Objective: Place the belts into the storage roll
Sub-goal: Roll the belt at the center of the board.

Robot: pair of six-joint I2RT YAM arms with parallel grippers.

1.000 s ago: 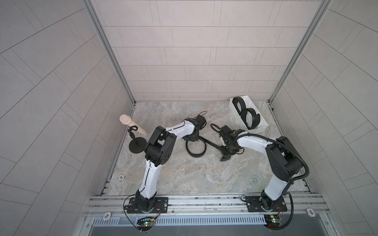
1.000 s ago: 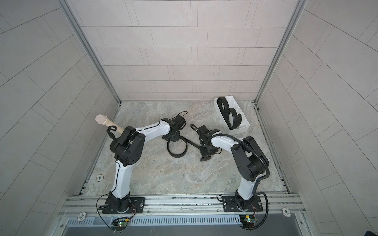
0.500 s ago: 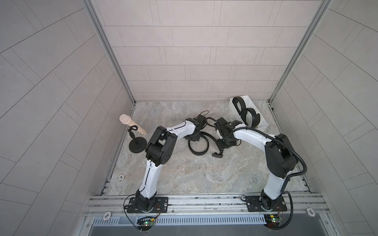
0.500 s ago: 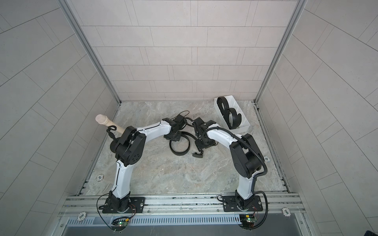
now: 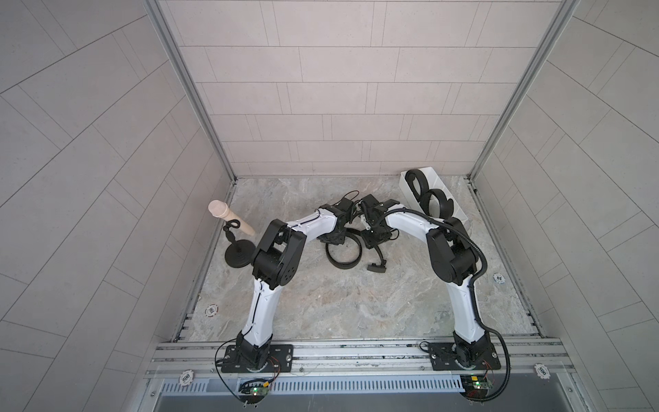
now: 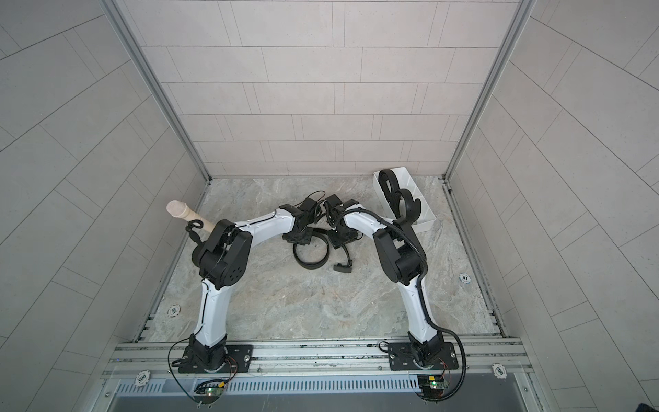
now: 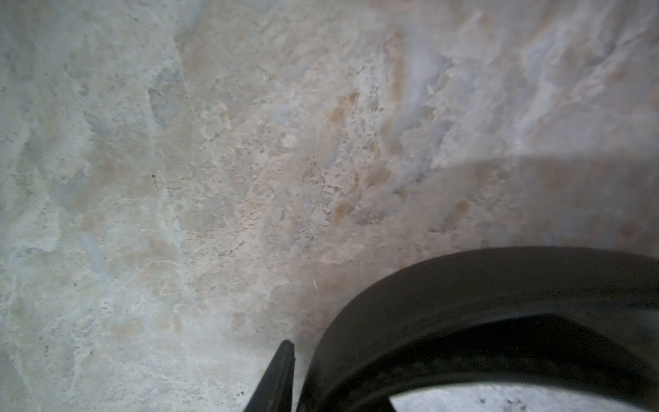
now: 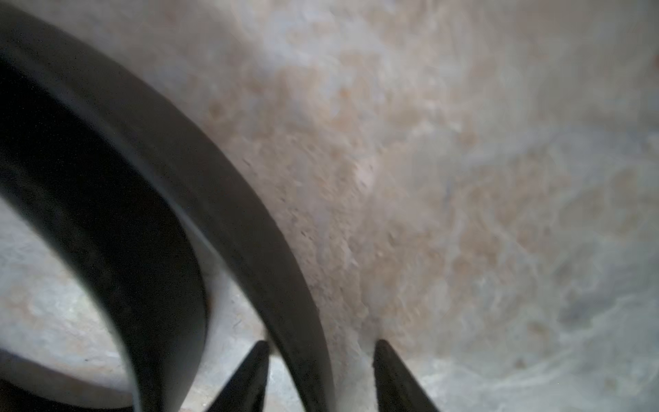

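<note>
Loose belt [image 5: 342, 255], half-coiled: right gripper [image 8: 321, 344] jaws parted astride it, left gripper [image 5: 334, 242] hold cannot be told (blurred); hazard: may spring uncoiled if lifted unclamped.

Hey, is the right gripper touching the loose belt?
Cannot tell. In the right wrist view the loose belt runs between the fingers of the right gripper; blur hides contact.

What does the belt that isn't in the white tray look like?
Look at the middle of the marble floor. A black belt sits there in one wide, loose loop, its buckle end trailing off. The other two belts are tight coils standing in the white tray by the back wall.
</note>
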